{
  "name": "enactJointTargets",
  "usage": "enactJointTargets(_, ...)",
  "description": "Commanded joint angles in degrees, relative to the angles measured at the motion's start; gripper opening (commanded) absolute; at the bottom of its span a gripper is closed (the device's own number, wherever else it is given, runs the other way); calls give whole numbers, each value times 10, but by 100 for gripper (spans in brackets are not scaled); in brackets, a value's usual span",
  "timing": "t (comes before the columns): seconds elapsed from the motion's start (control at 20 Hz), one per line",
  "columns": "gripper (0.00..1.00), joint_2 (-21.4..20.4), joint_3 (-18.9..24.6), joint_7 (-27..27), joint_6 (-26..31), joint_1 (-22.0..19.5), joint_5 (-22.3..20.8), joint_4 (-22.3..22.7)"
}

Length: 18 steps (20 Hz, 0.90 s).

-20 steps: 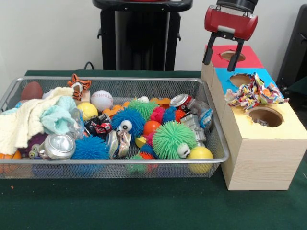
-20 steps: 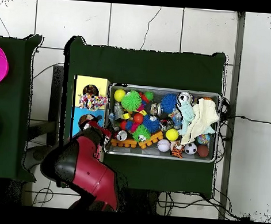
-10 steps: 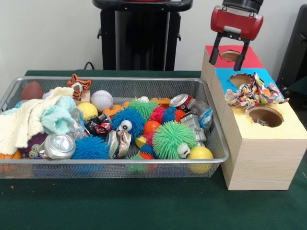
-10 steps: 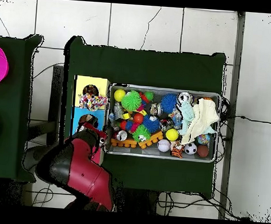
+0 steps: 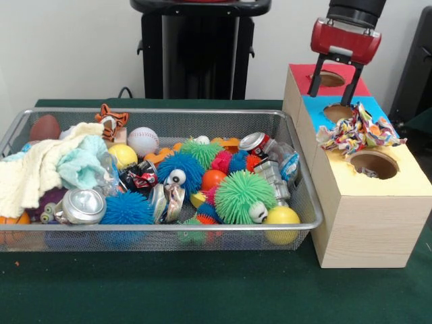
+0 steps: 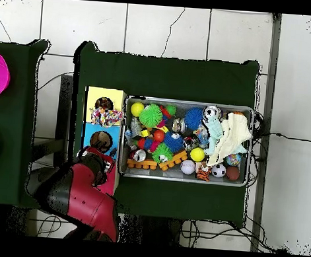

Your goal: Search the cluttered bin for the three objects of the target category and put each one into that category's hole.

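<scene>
My gripper hangs open and empty over the blue part of the wooden box, its red body above the red hole. A multicoloured rope toy lies on the box top between the blue hole and the yellow hole. Beside the box, the wire bin holds crushed cans, among them a red can, along with spiky balls. From above, the red arm covers the box's red end, and the rope toy shows on the box.
The bin also holds a baseball, a tiger toy, a brown football, cream and teal cloths and a yellow ball. A black stand rises behind the bin. Green cloth covers the table.
The gripper has moved from the bin side of the box across to beside the blue hole, staying open. The arm has swung away from the bin in the overhead view.
</scene>
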Motion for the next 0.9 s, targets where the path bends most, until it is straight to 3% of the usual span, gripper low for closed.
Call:
enactJointTargets(0.05, 100, 39, 43, 156, -16, -5, 17, 8)
enactJointTargets(0.6, 100, 64, 42, 135, 8, -15, 24, -50)
enactJointTargets(0.9, 100, 77, 5, 131, 65, 11, 47, -87)
